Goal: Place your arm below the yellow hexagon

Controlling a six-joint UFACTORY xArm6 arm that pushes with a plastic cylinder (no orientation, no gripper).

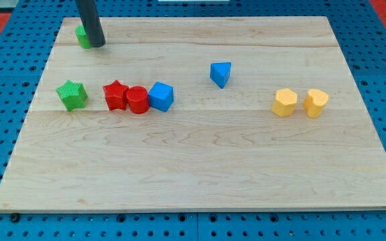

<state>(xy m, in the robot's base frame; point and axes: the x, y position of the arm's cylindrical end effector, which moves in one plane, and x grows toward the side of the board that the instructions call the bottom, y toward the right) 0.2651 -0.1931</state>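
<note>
Resting my tip [97, 45] on wood board [200, 167], far from yellow hexagon [285, 102].

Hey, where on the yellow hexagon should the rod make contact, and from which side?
No gripping here. My tip is at the view's top left, beside a green block. Probably meet the yellow hexagon's bottom face from below: the yellow heart crowds its right side.

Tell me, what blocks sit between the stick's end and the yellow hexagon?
In the camera view, my tip is far from the yellow hexagon. Only the blue triangle block lies near that line.
</note>
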